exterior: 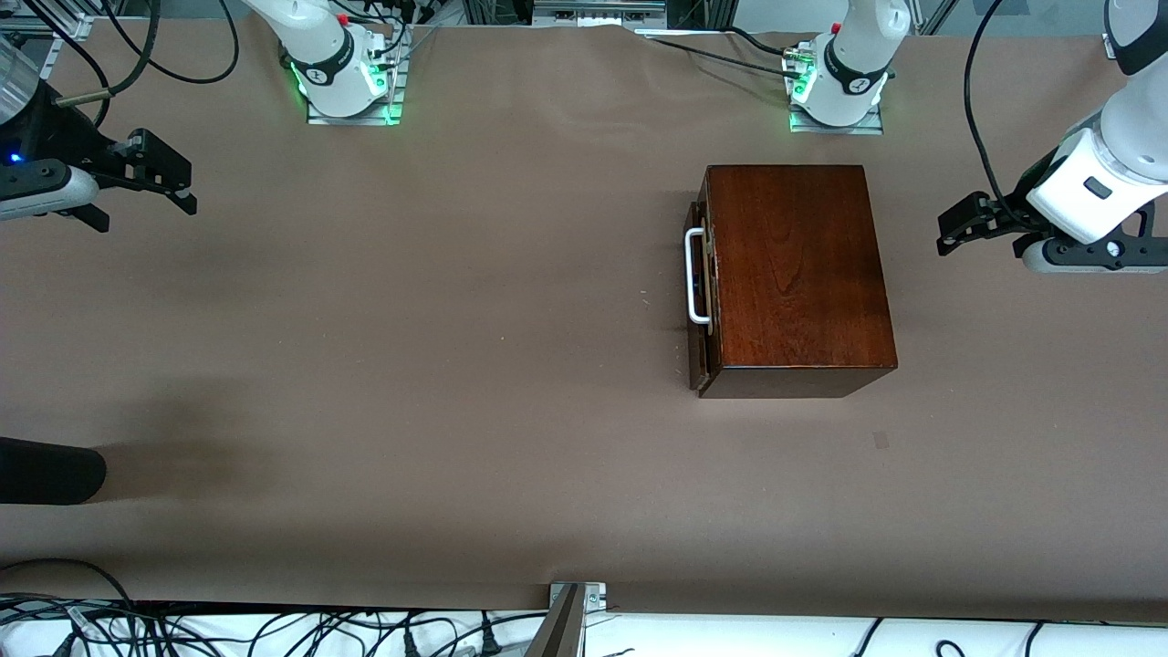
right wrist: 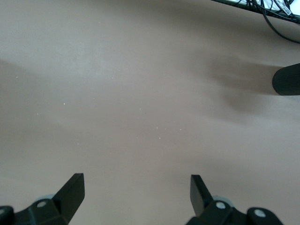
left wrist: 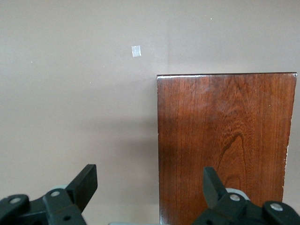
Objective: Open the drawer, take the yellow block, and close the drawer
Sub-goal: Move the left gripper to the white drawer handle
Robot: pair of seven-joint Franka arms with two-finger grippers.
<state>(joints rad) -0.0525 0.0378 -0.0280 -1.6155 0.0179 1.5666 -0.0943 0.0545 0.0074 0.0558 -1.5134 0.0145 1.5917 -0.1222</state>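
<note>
The dark reddish-brown wooden box (exterior: 794,274) stands on the table toward the left arm's end. Its drawer (exterior: 701,301) looks shut or nearly shut, and its white bar handle (exterior: 695,276) faces the right arm's end. The yellow block is hidden. My left gripper (exterior: 949,233) is open and empty over bare table beside the box, at the side away from the handle. In the left wrist view the left gripper (left wrist: 149,180) points just beside the box. My right gripper (exterior: 151,217) is open and empty over bare table at the right arm's end, and the right wrist view (right wrist: 137,183) shows only table beneath it.
A black rounded object (exterior: 50,470) reaches in over the table edge at the right arm's end, also in the right wrist view (right wrist: 287,79). A small tape mark (exterior: 881,441) lies nearer the front camera than the box. Cables (exterior: 274,630) run along the near edge.
</note>
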